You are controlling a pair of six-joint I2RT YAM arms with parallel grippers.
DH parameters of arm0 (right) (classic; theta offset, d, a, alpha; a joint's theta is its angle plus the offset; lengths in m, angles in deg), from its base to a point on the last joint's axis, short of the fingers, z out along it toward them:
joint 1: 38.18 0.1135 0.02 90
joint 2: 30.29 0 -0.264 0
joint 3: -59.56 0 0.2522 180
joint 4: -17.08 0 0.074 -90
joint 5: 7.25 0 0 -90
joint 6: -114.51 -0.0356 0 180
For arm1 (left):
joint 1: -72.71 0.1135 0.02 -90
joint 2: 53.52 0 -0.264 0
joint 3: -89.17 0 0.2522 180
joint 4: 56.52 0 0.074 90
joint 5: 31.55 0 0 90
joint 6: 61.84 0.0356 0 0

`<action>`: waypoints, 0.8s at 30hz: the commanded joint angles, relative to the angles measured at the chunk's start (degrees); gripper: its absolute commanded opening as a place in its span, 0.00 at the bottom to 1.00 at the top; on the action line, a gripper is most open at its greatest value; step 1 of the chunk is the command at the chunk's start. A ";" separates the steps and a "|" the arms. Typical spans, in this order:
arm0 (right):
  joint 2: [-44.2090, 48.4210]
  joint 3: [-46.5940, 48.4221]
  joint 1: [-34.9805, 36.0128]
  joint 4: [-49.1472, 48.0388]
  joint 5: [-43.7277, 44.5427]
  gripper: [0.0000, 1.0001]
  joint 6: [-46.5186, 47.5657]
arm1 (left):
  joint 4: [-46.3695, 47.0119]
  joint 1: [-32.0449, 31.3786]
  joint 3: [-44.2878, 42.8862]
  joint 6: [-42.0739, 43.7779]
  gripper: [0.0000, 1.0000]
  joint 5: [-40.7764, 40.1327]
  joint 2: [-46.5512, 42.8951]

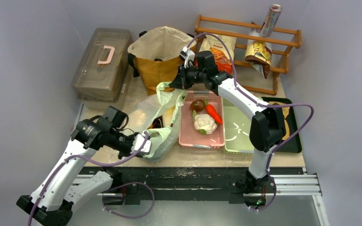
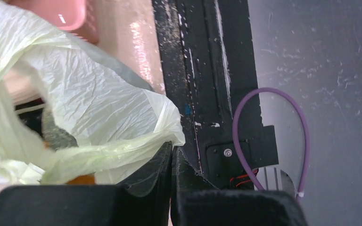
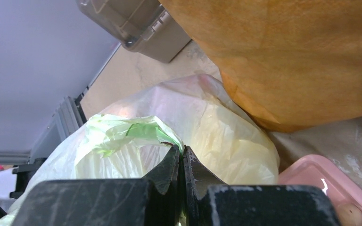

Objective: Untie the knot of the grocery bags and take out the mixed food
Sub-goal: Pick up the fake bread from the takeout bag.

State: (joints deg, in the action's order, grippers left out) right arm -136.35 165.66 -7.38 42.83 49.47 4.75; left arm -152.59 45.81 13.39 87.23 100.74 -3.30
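Note:
The pale-green plastic bag (image 1: 146,107) lies in front of the mustard-brown tote (image 1: 158,70), stretched between both grippers. My right gripper (image 1: 173,85) is shut on a green handle at the rim of the bag's open mouth and holds it up. My left gripper (image 1: 146,145) is shut on the bag's other handle (image 2: 136,141) near the table's front. The bag gapes there: a dark item (image 2: 56,134) and something orange (image 2: 80,179) show inside. Most of the food is hidden.
A pink tray (image 1: 188,136) with mushroom, carrot and cauliflower sits right of the bag, then a green tray (image 1: 238,136) and a black tray (image 1: 294,141). A grey lidded box (image 1: 101,63) is back left. A wooden rack (image 1: 245,33) holds chip bags and a can.

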 commanded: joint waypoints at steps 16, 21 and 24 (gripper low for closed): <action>8.52 5.17 -0.25 11.19 -0.02 0.79 13.69 | 7.28 -12.37 -2.44 -13.70 0.52 -4.71 -4.94; 17.23 3.07 -0.49 12.82 2.96 0.85 19.46 | 11.62 -0.73 -15.11 -27.80 0.51 6.30 -4.40; 20.23 2.49 -0.33 12.60 0.62 0.70 21.85 | 13.68 11.74 -21.88 -34.77 0.46 14.37 -0.08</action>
State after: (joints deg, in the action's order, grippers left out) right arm -121.55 167.96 -7.57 55.66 51.73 21.12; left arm -143.95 45.60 -1.40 65.51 102.29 -8.00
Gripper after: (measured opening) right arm 0.785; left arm 0.481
